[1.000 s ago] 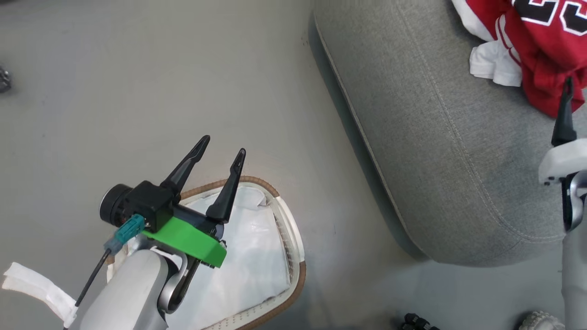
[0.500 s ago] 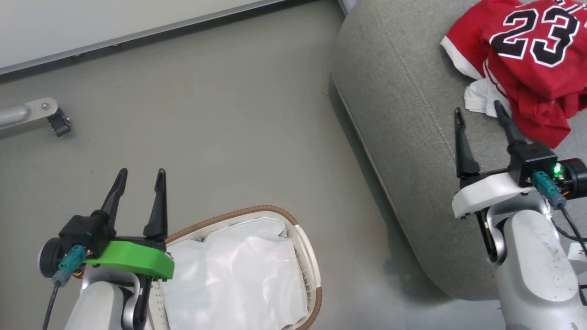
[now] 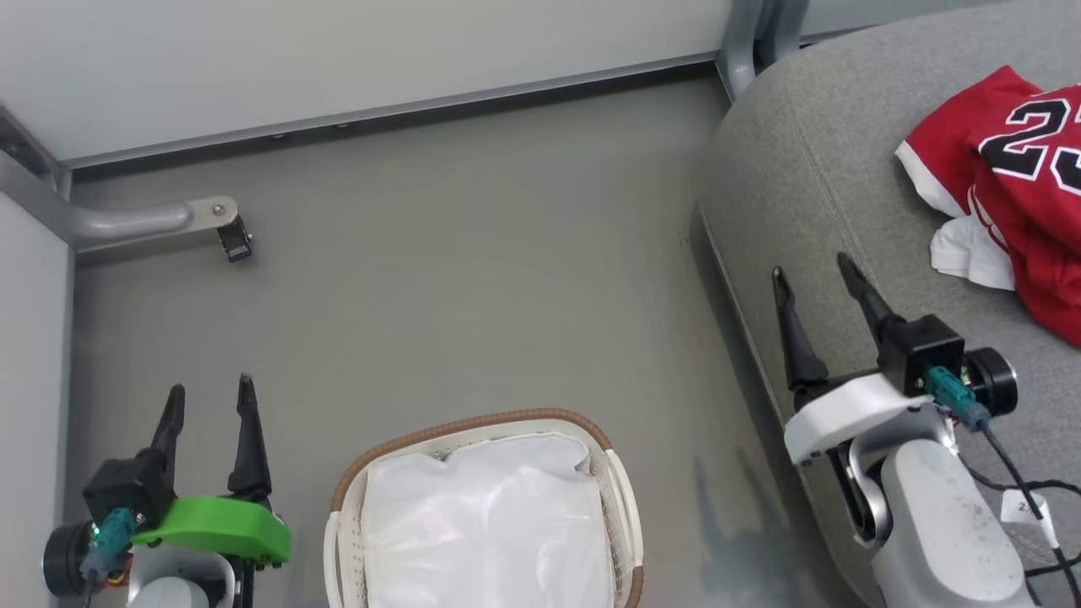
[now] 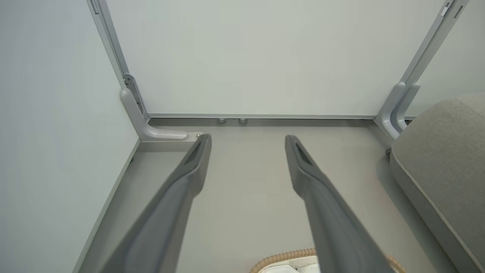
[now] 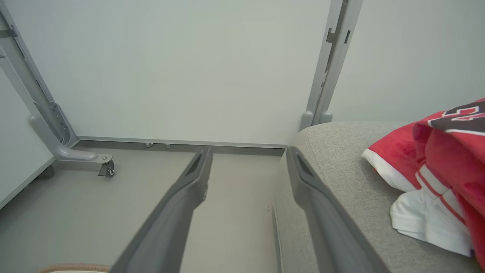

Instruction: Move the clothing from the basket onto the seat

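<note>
right gripper (image 3: 811, 267): fingers spread fairly wide, nothing between them. Sits over left edge of seat (image 3: 844, 169); in right wrist view one finger lines up over cushion, other over floor (image 3: 473, 279).

clothing (image 3: 1018, 169): red bundle, jersey with "23" on top, white bit poking out below. Lying on seat, off to gripper's right, not touching fingers.

left gripper (image 3: 210, 388): fingers apart too, empty, above bare floor just left of basket (image 3: 473, 420).

basket on floor between arms, white sheet (image 3: 486, 523) inside.

metal frame leg (image 3: 143, 221) with caster near far wall.
</note>
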Available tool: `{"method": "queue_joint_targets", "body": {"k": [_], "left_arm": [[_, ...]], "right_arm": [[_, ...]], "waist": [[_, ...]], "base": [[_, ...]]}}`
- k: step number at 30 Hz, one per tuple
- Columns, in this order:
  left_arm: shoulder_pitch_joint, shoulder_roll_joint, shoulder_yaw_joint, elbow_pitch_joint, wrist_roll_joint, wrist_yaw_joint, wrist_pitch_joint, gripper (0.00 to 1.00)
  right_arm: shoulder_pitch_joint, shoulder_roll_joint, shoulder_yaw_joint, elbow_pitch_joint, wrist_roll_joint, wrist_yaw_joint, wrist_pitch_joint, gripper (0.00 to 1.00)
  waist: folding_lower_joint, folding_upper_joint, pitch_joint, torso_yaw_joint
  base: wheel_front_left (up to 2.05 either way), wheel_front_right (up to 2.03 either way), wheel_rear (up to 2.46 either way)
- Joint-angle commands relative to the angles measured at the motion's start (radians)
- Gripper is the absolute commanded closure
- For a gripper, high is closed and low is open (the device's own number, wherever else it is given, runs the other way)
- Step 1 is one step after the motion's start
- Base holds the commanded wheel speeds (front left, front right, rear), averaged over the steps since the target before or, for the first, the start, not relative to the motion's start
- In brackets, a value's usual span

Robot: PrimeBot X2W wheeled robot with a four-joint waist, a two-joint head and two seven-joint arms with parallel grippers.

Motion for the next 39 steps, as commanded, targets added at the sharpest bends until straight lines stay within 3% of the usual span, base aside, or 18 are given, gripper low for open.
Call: {"method": "queue_joint_targets", "body": {"k": [1, 12, 13, 17, 39], "left_arm": [[0.025, -0.003, 0.008, 0.002, 0.018, 0.001, -0.001, 0.0], [0.113, -0.04, 0.01, -0.021, -0.017, 0.001, -0.001, 0.0], [0.104, -0.036, 0.008, -0.022, -0.019, 0.0, 0.0, 1.0], [0.104, -0.042, 0.003, 0.006, -0.028, 0.0, 0.004, 1.0], [0.086, -0.046, 0.018, -0.033, -0.406, 0.0, 0.107, 1.0]], "right_arm": [[0.033, -0.003, 0.009, 0.006, 0.003, -0.001, -0.005, 0.0], [0.118, -0.004, 0.022, 0.012, 0.032, -0.001, -0.005, 0.0], [0.111, 0.001, 0.023, 0.011, 0.027, 0.0, 0.0, 1.0], [0.121, 0.006, 0.022, 0.038, 0.036, 0.0, 0.005, 1.0], [0.154, 0.004, -0.029, -0.002, 0.455, 0.0, 0.107, 1.0]], "waist": [[0.0001, 0.0, -0.046, 0.036], [0.0001, 0.0, -0.101, 0.049], [0.0001, 0.0, -0.099, 0.047], [0.0001, 0.0, -0.101, 0.048], [0.0001, 0.0, -0.118, 0.051]], "base": [[0.0, 0.0, 0.0], [0.0, 0.0, 0.0], [0.0, 0.0, 0.0], [0.0, 0.0, 0.0], [0.0, 0.0, 0.0]]}}
